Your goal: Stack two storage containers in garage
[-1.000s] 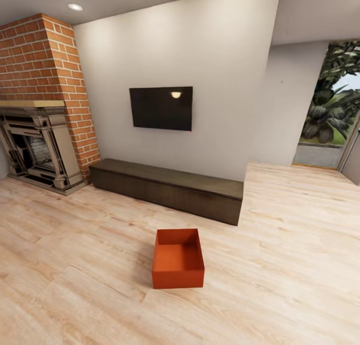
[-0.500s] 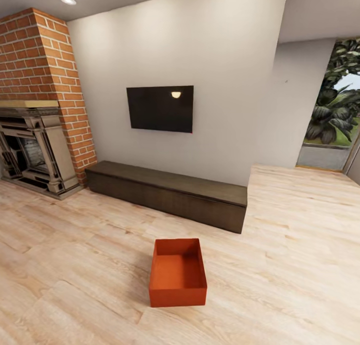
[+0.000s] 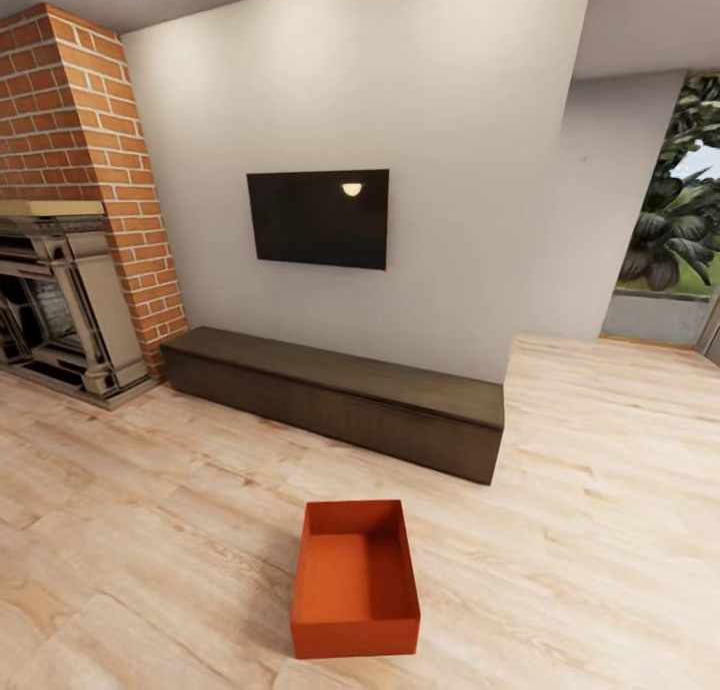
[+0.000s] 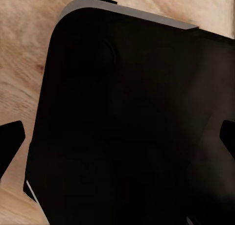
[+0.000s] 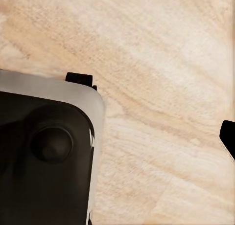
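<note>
One of the two storage containers (image 3: 356,582), an orange-red topless bin, sits on the light wood plank floor (image 3: 600,530) of the living room, low in the head view and a little in front of the long dark bench (image 3: 340,395). Nothing lies inside it. In the left wrist view my left gripper (image 4: 118,139) is open, its black fingertips (image 4: 11,142) far apart over a dark part of my own body. My right gripper (image 5: 117,142) hangs over the wood floor with one fingertip (image 5: 228,139) at the frame's edge, so it looks open. Both grippers hold nothing.
A black TV (image 3: 318,218) hangs on the white wall above the bench. A red brick fireplace (image 3: 70,220) stands at the left. At the right, a glass opening (image 3: 670,240) shows plants outside. Open wood floor surrounds the container.
The camera has moved forward toward the container, which now sits lower and larger in the head view. The container itself has not moved.
</note>
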Controlling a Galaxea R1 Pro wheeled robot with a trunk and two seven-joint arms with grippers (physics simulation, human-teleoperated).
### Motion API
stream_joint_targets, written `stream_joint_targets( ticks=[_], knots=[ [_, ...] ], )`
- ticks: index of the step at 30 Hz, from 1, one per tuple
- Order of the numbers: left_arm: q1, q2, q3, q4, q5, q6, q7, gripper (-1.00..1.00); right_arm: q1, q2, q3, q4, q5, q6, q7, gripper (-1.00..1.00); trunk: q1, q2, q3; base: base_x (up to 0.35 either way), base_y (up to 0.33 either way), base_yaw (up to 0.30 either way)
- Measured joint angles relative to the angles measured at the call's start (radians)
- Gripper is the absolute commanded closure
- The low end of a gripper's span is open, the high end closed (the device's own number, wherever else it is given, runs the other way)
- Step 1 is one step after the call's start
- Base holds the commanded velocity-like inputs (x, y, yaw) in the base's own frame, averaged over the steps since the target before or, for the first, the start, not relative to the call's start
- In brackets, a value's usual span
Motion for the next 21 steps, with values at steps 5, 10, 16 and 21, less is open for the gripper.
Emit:
stream_joint_targets(
  ticks=[5, 10, 16, 21],
  knots=[
    [0.000, 0.000, -0.001, 0.000, 0.000, 0.000, 0.000, -1.00, 0.000, 0.000, 0.000, 0.000, 0.001, 0.000, 0.000, -1.00, 0.000, 0.000, 0.000, 0.322, 0.000, 0.000],
    [0.000, 0.000, 0.000, 0.000, -0.001, 0.000, 0.000, -1.00, 0.000, 0.000, 0.000, 0.000, 0.000, 0.000, 0.000, -1.00, 0.000, 0.000, 0.000, 0.322, 0.000, 0.000],
    [0.000, 0.000, 0.000, 0.000, -0.001, 0.000, 0.000, -1.00, 0.000, 0.000, 0.000, 0.000, 0.000, 0.000, 0.000, -1.00, 0.000, 0.000, 0.000, 0.322, 0.000, 0.000],
    [0.000, 0.000, 0.000, 0.000, -0.001, 0.000, 0.000, -1.00, 0.000, 0.000, 0.001, 0.000, 0.000, 0.001, 0.000, -1.00, 0.000, 0.000, 0.000, 0.322, 0.000, 0.000]
  ],
)
